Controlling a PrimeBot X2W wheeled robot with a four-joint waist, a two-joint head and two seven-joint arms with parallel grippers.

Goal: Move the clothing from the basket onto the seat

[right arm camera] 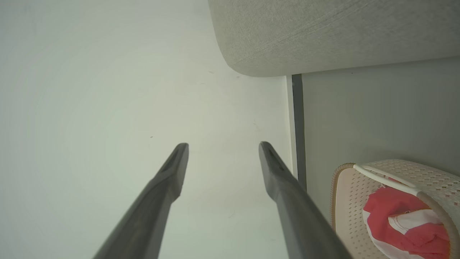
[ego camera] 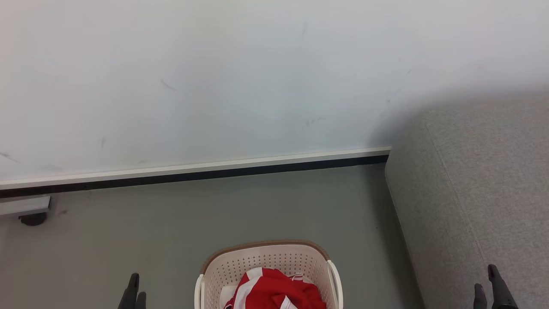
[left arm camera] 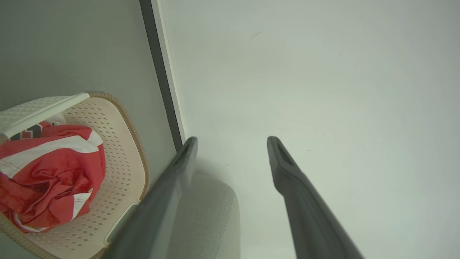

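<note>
The red and white clothing lies crumpled in the cream perforated basket on the floor at the bottom centre of the head view. The grey speckled seat fills the right side. My left gripper shows its tips at the lower left, left of the basket; my right gripper stands at the lower right, over the seat's front. In the wrist views both grippers are open and empty, pointing at the white wall, with the clothing off to one side.
A white wall with a white and black baseboard runs behind the basket. A dark caster under a pale frame sits at the far left. Grey-green floor lies between the basket, the wall and the seat.
</note>
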